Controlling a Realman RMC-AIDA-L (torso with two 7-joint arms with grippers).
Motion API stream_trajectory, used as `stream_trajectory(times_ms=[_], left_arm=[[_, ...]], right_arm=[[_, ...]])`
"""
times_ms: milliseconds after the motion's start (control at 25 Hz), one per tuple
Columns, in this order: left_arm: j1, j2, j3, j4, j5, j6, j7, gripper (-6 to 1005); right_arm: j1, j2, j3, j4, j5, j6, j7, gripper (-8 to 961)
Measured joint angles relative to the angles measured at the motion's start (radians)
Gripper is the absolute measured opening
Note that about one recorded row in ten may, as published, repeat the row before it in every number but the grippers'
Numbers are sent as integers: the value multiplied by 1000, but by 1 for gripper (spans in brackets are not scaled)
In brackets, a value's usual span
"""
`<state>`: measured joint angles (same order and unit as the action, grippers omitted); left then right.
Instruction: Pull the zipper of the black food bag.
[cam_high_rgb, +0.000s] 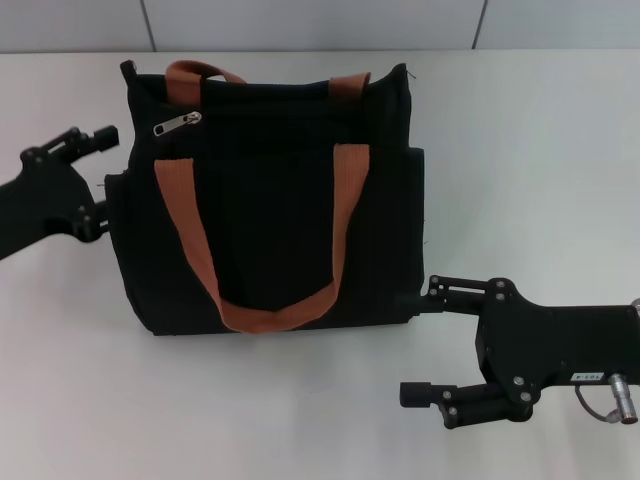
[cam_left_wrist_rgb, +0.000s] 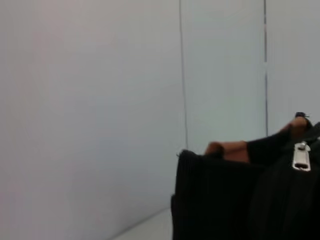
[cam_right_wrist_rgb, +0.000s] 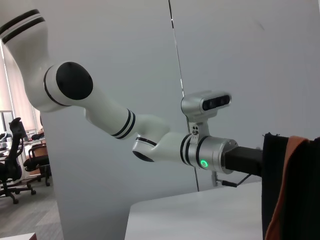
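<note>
Two grippers bracket my bag: left gripper spread open against its left side, right gripper spread open at its near right corner. On the black food bag, the zipper lies top-left, tab slanting up-right.

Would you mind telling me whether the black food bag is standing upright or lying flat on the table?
Standing upright: the black food bag shows its whole front face to the head camera, its strap handle spread across it.
</note>
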<state>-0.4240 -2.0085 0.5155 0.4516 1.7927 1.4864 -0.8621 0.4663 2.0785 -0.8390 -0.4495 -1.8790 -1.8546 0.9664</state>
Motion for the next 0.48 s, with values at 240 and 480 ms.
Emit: stream_trajectory(times_ms=[240, 480], left_arm=[[-3, -2, -19, -3, -48, 8, 33, 710], [-1, -4, -19, -2, -52, 22, 34, 486]], right_arm=[[0, 0, 0, 0, 2, 0, 0, 814], [0, 0, 1, 0, 4, 0, 0, 814]])
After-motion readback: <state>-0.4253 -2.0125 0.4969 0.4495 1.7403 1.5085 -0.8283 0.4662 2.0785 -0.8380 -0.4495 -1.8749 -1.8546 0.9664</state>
